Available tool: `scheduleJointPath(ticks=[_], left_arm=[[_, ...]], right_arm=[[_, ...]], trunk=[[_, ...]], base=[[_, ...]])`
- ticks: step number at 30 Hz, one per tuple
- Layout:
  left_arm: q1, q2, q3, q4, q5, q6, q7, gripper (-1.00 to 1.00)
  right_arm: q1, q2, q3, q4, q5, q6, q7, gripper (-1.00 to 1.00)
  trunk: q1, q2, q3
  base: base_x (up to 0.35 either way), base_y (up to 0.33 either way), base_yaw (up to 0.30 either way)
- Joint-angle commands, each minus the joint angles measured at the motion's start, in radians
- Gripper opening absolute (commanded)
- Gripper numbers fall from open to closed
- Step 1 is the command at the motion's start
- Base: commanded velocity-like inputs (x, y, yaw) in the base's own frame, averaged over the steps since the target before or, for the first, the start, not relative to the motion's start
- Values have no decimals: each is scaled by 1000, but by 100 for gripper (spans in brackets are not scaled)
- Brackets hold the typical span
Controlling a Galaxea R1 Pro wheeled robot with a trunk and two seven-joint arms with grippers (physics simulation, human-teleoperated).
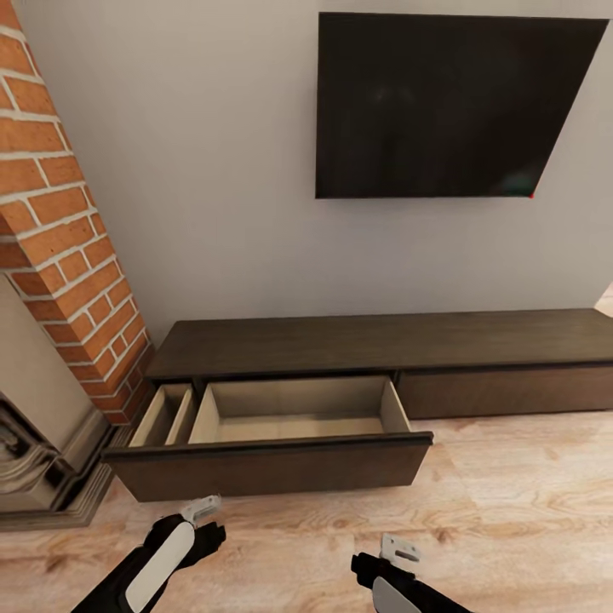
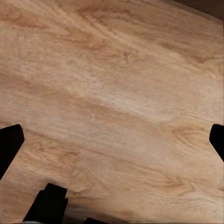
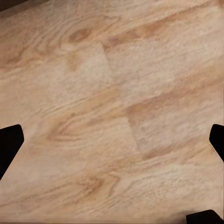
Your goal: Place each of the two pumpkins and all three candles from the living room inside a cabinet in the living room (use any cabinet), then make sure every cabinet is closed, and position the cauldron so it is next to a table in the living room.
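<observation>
The wood floor [image 1: 511, 502] runs to a grey wall carrying a dark screen [image 1: 443, 106], with a brick column [image 1: 64, 221] at far left. The cabinet [image 1: 383, 345] stands against the wall, its left drawer [image 1: 281, 464] pulled out, nothing visible inside. Nearest, the left gripper [image 1: 200, 508] and right gripper [image 1: 400, 547] hang over bare floor, jaws released, grasping nothing.

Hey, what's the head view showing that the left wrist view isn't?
Head view alone: the dark brown cabinet with its left drawer pulled open and nothing visible inside, a wall-mounted black screen, a brick column, and both arms low in the picture. Left wrist view alone: the left tool seen close, its fingers spread wide and holding nothing. Both share the light wooden floor.
</observation>
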Motion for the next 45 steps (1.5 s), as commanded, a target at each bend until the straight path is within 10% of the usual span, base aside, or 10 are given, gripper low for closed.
scheduleJointPath(ticks=[1,15,32,37,38,45], left_arm=[[-1,1,-4,8,9,-5,8,100],[14,-63,-59,107,-52,-89,-72,100],[20,-57,-56,202,-148,-183,-166,100],[49,-29,-44,230,-120,-211,-194,100],[89,-14,-43,269,26,-637,-304,100],[94,-44,-40,343,46,-741,-306,100]], right_arm=[[-1,0,8,-1,1,4,-8,100],[67,45,50,67,67,-66,60,100],[152,38,44,163,61,-161,155,100],[124,10,15,146,34,-133,149,100],[1,2,5,87,2,-16,-36,100],[-7,-3,6,81,1,-63,-90,100]], trunk=[[-4,7,2],[-12,21,9],[-12,21,9],[-12,21,9],[-12,21,9],[-12,21,9]], base=[[0,0,0],[0,0,0],[0,0,0],[0,0,0],[0,0,0],[0,0,0]])
